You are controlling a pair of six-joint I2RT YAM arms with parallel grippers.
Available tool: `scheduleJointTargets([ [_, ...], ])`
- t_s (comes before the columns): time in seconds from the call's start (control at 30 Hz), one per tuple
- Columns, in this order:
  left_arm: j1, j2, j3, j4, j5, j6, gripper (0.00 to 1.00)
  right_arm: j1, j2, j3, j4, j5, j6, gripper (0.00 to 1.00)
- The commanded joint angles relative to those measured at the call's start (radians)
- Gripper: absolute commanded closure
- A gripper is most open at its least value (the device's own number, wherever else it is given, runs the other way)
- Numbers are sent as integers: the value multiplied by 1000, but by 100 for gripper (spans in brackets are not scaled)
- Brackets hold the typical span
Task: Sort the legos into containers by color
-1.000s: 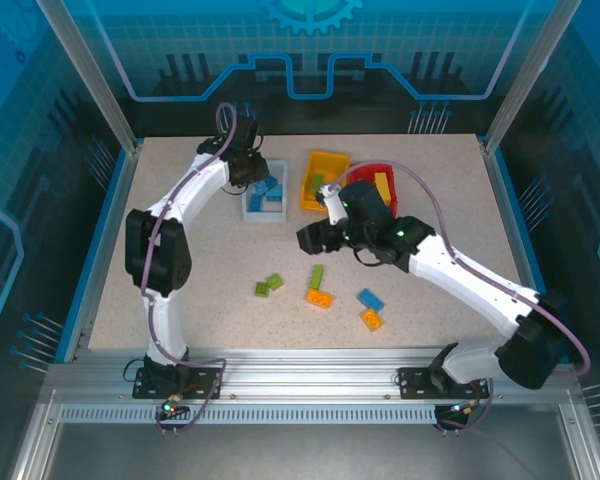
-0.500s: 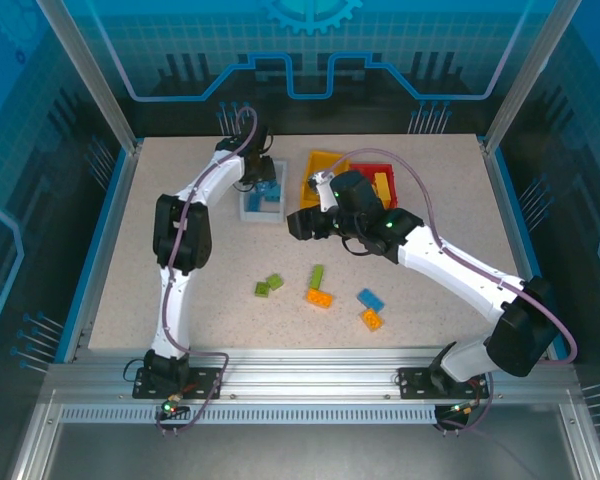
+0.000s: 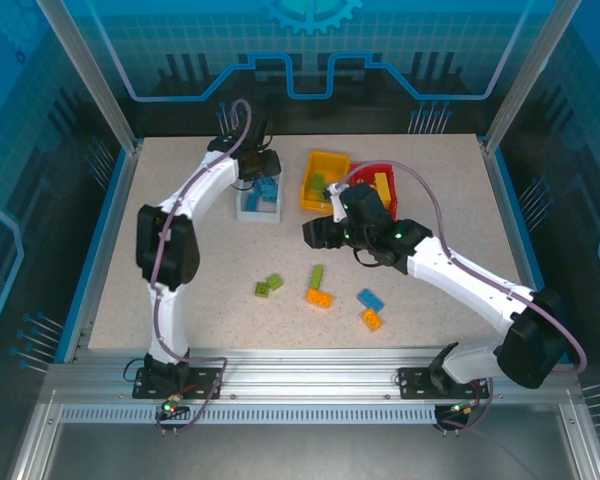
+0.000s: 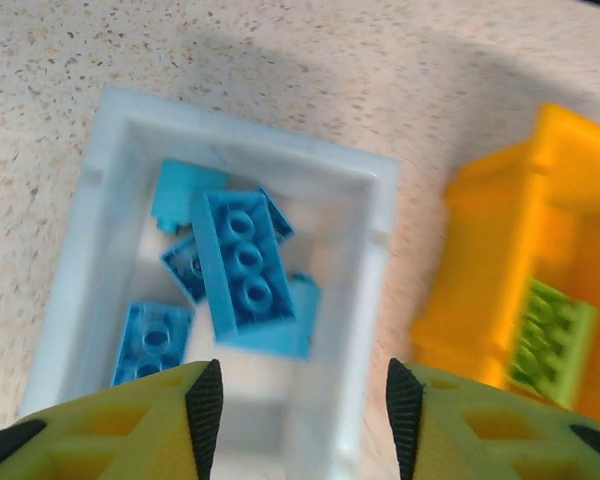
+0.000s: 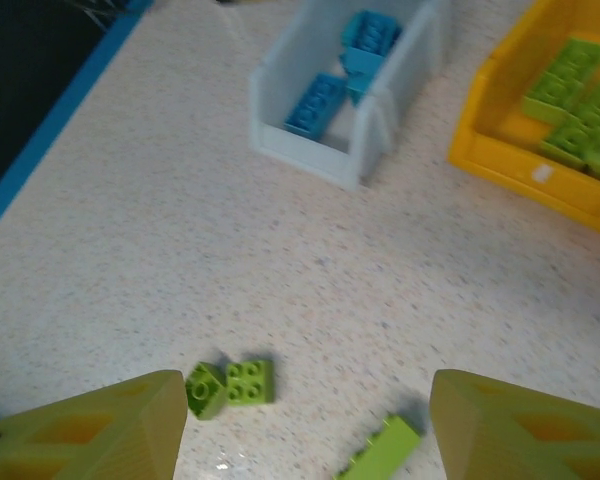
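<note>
Left end effector [image 4: 302,410] spread over white bin [image 4: 78,262] holding blue legos [image 4: 242,264].

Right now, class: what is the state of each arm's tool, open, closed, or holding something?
Left tool: open, empty, over the white bin.
Right tool: open, empty.

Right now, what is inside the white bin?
Blue legos lie inside the white bin: several, with one resting on top of the others. The left claw covers the bin's near end, so the exact count is uncertain.
</note>
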Motion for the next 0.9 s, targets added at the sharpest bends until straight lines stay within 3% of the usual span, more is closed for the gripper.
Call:
scheduleJointTargets([
  [0.0,-19,-196,-126,75,51,-108,51,0,-17,-15,-102,134,61,35],
  [0.23,-135,-512,-447,138,90,-104,48,108,-40,-119,-212,202,144,36],
  [0.37,-227,-701,-656,168,126,-113,47,199,-34,-168,-249,145,16,29],
  [0.5,-302,-889,-858,190,159,-164,46,211,19,-186,-283,74,-128,23],
  [0.7,-332,-1221,-1110,166,164,-296,44,195,215,-41,-378,42,-213,20],
  [0.87,-332,-1403,-1195,73,129,-345,44,230,373,58,-438,95,-221,19],
])
